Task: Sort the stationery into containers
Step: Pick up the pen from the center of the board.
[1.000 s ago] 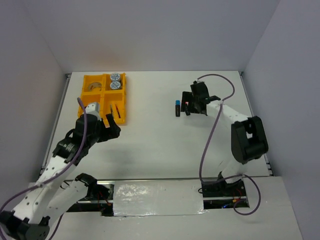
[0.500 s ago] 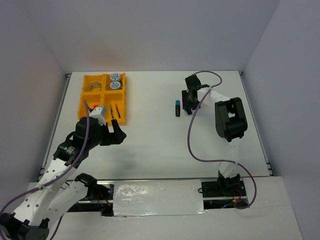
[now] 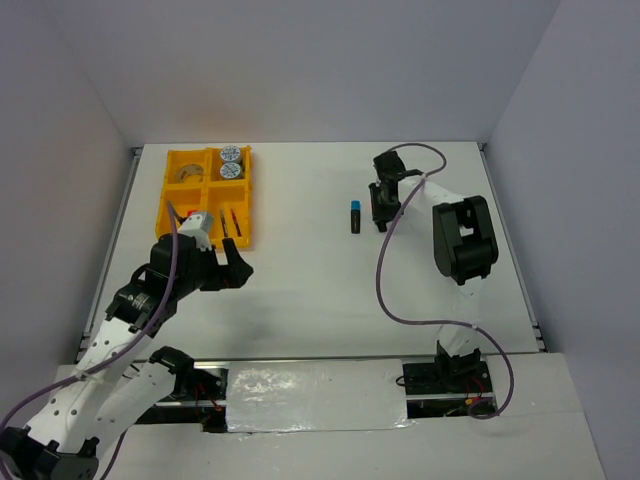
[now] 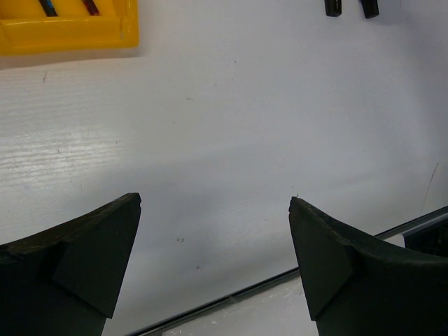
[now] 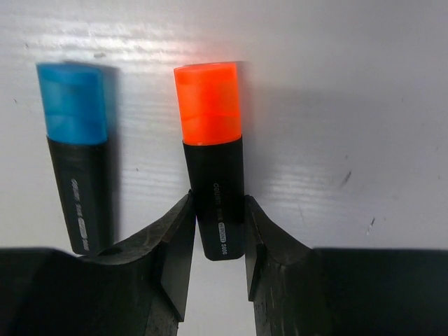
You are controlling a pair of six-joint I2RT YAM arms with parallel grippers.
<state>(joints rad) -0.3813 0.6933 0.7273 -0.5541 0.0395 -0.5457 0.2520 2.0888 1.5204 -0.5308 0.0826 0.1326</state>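
Note:
My right gripper [image 5: 218, 210] is shut on the black body of the orange-capped highlighter [image 5: 213, 168], which lies flat on the table. Both fingertips press its sides. A blue-capped highlighter [image 5: 78, 168] lies parallel just to its left, untouched. From above, the right gripper [image 3: 380, 212] sits right of the blue-capped highlighter [image 3: 354, 217] and hides the orange one. The yellow tray [image 3: 207, 185] at the far left holds two patterned tape rolls [image 3: 231, 163], a grey tape ring [image 3: 184, 172] and thin pens [image 3: 232, 220]. My left gripper [image 3: 232, 258] hangs open and holds nothing, just near of the tray.
In the left wrist view the tray's corner [image 4: 70, 35] shows at the top left and the ends of the two highlighters [image 4: 333, 7] at the top right. The table's front edge [image 4: 231, 297] runs close under the left fingers. Grey walls enclose the table.
My right gripper has closed from wide open onto the orange-capped highlighter, and its arm has folded in. The left gripper drew back a little from the tray, still open.

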